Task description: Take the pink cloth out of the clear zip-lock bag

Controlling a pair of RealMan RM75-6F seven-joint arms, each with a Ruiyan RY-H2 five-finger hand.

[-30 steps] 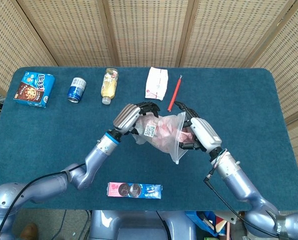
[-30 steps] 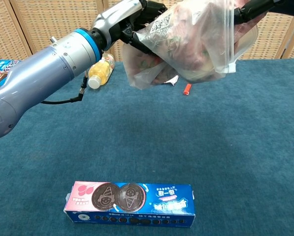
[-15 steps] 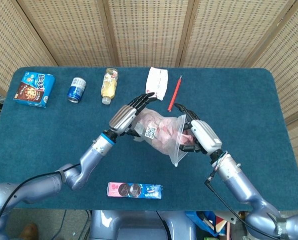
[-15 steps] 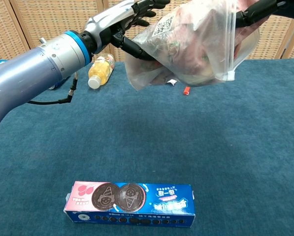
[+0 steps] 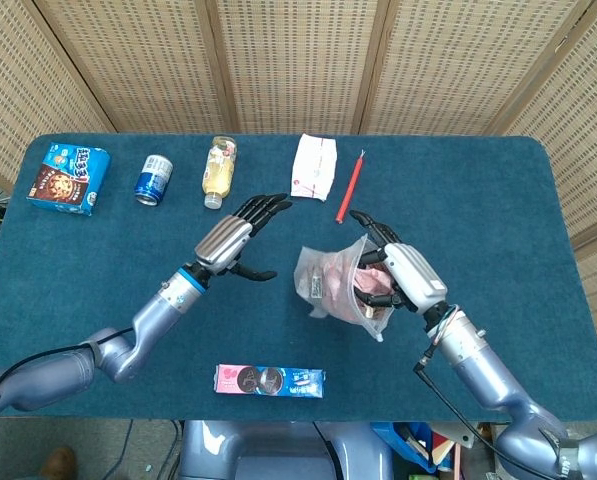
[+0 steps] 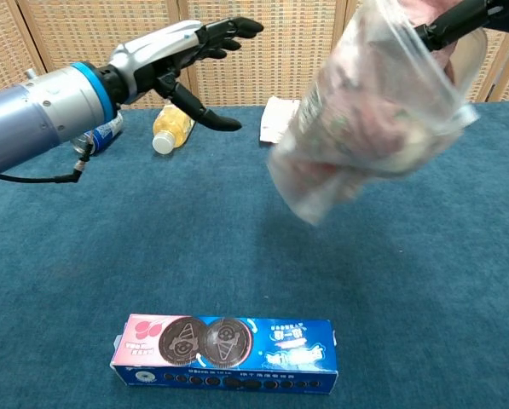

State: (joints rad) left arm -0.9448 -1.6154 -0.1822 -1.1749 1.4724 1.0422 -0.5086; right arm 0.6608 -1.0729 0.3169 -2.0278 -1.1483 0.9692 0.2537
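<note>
Two arms reach over a long table (image 5: pixel 98 270) covered in dark teal cloth, with woven cane screen panels (image 5: pixel 298 60) closing off the room behind it. Along the far edge lie a blue biscuit pack (image 5: pixel 70 178), a blue can (image 5: pixel 155 179), a small yellow bottle (image 5: pixel 219 171), a white packet (image 5: pixel 315 167) and a red pen (image 5: pixel 351 186); a long cookie box (image 5: pixel 270 380) lies at the near edge.

The clear zip-lock bag (image 5: pixel 340 285) hangs in the air above the table, gripped at its open end by the right hand (image 5: pixel 400 277), whose fingers are curled onto the plastic. The pink cloth (image 5: pixel 343 275) is bunched inside the bag. The left hand (image 5: pixel 233 239) holds nothing, its fingers spread wide and stretched forward, well apart from the bag.

A second ago the left hand clasped the bag's closed end, so both hands carried it between them. That hand has since let go and drawn back to its own side, and the bag now dangles from the right hand alone, swung lower and nearer the right arm.
</note>
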